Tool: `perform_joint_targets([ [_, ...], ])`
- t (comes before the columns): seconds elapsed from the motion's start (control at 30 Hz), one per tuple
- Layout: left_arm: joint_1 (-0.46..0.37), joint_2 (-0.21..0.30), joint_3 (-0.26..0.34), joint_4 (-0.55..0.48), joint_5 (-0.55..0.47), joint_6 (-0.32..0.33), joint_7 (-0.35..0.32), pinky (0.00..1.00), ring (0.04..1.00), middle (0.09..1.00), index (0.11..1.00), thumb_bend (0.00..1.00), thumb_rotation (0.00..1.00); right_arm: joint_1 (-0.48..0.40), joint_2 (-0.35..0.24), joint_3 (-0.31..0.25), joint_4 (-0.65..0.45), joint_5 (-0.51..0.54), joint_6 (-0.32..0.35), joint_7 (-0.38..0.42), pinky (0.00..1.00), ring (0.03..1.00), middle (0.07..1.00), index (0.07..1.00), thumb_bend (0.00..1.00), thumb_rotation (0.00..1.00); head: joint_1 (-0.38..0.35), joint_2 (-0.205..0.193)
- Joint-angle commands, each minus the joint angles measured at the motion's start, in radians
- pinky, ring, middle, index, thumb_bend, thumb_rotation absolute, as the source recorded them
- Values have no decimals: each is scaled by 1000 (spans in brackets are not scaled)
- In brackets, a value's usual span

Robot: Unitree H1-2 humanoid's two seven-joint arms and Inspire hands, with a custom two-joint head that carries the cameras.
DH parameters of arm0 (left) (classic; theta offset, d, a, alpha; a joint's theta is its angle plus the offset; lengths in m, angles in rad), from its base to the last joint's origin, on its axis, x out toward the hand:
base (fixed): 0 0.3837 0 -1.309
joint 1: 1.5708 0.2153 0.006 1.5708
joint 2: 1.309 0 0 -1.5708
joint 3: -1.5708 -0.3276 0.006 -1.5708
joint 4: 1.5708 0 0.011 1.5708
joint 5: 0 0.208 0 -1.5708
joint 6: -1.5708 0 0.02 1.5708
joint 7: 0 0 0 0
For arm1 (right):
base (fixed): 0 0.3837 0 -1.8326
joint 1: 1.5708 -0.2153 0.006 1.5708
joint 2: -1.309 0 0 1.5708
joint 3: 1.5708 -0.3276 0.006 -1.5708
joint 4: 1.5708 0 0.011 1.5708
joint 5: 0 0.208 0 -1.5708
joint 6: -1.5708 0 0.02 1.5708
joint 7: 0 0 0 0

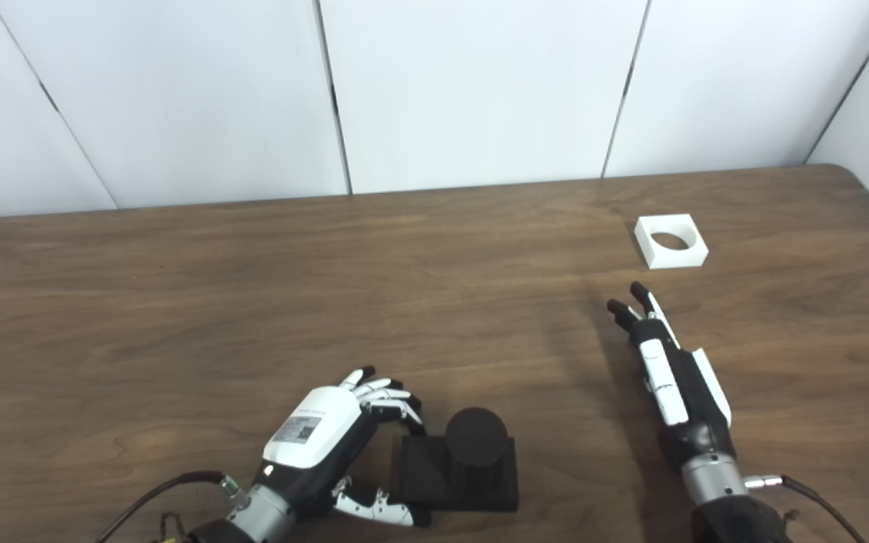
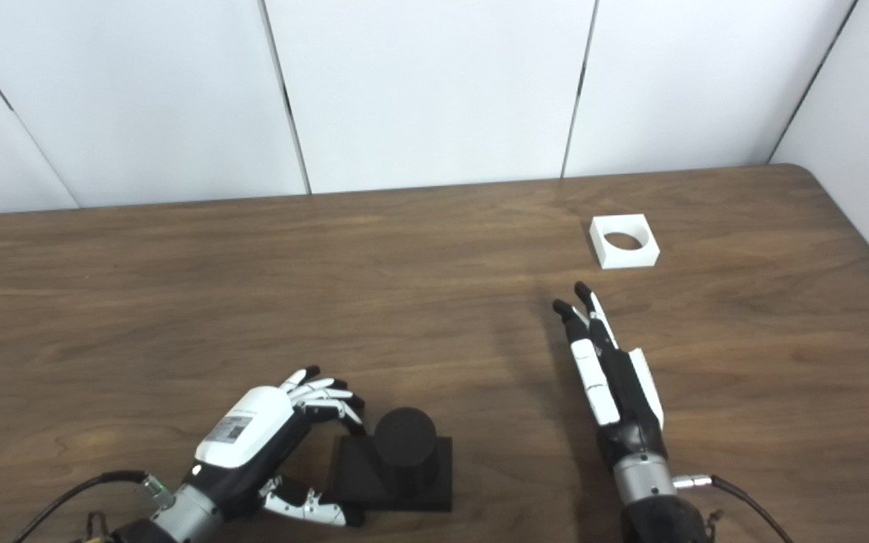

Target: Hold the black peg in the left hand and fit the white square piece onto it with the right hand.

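Left eye view, desk editor: What sits at the near edge?

Photographer: The black peg [image 1: 474, 437], a round post upright on a square base, stands on the brown table [image 1: 253, 286] at about six o'clock. The left hand [image 1: 329, 437] curls around the base's left side, fingers [image 1: 397, 400] bent over the far corner and the thumb [image 1: 374, 509] at the near corner. Whether they press the base or merely bracket it is hard to make out; the peg is still on the table.

Editor: And the other piece?

Photographer: The white square piece [image 1: 670, 240], with a round hole through it, lies flat at about two o'clock, well apart from the peg. The right hand [image 1: 668, 369] is stretched toward it, fingers straight, holding nothing, their tips short of the piece.

Editor: Anything cut off?

Photographer: Both forearms run off the bottom edge. The right hand shows edge-on, so its palm is hidden. A cable [image 1: 819, 501] trails from its wrist.
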Motion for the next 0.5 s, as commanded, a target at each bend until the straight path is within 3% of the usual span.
perform_joint_targets([
  [0.0, 19, 1, -2, 19, 38, 6, -2, 1000, 885, 797, 488, 509, 53, -3, 68, 4, -39, 5, -7, 2, 1000, 944, 904, 984, 554, 953, -4, 0],
  [0.13, 28, -12, 10, 22, 77, 14, 21, 990, 874, 794, 488, 509, 54, -4, 62, -1, -58, 5, 6, 1, 1000, 949, 911, 989, 525, 894, -11, -2],
  [0.23, 34, -16, 18, 21, 85, 13, 23, 981, 870, 794, 488, 509, 53, -10, 43, -9, -111, -34, 59, -7, 983, 948, 914, 978, 511, 727, -32, 2],
  [0.33, 38, -16, 21, 28, 88, 5, 30, 960, 862, 788, 488, 510, 52, -32, -20, -13, -170, -150, 129, 0, 911, 918, 896, 927, 587, 576, -46, -1],
  [0.47, 43, -20, 18, 45, 101, -4, 47, 937, 856, 783, 488, 511, 52, -91, -120, -54, -224, -217, 227, 64, 894, 904, 893, 880, 734, 416, -82, -10],
])
